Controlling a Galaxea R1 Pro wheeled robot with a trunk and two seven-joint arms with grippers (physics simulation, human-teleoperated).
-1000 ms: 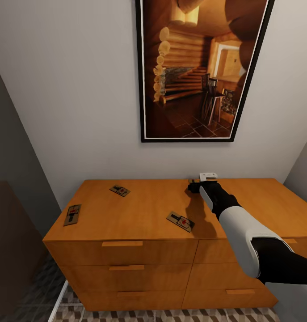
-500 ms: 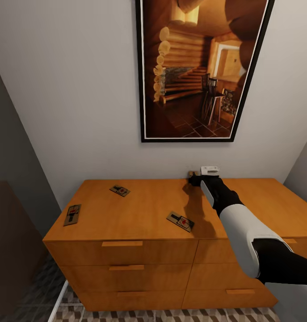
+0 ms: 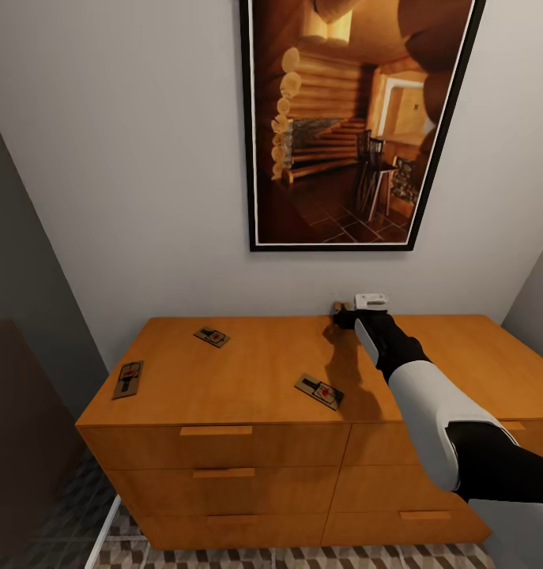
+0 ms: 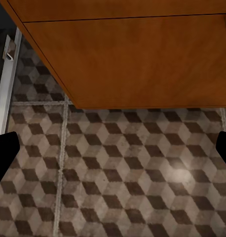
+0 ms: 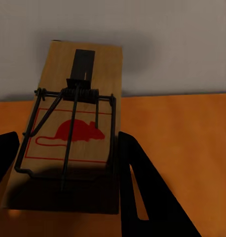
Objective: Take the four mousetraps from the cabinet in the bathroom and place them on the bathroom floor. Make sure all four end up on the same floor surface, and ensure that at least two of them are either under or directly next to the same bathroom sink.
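Note:
The cabinet (image 3: pixel 255 359) stands against the wall with three mousetraps lying flat on its top: one at the left edge (image 3: pixel 128 378), one at the back left (image 3: pixel 213 337) and one in the front middle (image 3: pixel 319 391). My right gripper (image 3: pixel 345 314) hovers just above the back of the top, near the wall, shut on another mousetrap (image 3: pixel 339 307). In the right wrist view this mousetrap (image 5: pixel 76 133) sits between the black fingers (image 5: pixel 135 182), wire and red mouse mark facing up. My left gripper (image 4: pixel 113 148) hangs open over the bathroom floor (image 4: pixel 123 187), in front of the cabinet's base (image 4: pixel 132 59).
A large framed picture (image 3: pixel 358 118) hangs on the wall above the cabinet. A dark panel (image 3: pixel 26 356) closes off the left side, and a grey wall edge (image 3: pixel 536 292) the right. A pale strip (image 4: pixel 4 89) runs along the floor beside the cabinet.
My right gripper rose a little from the cabinet top and moved closer to the wall with the mousetrap in it. The three other traps stayed put.

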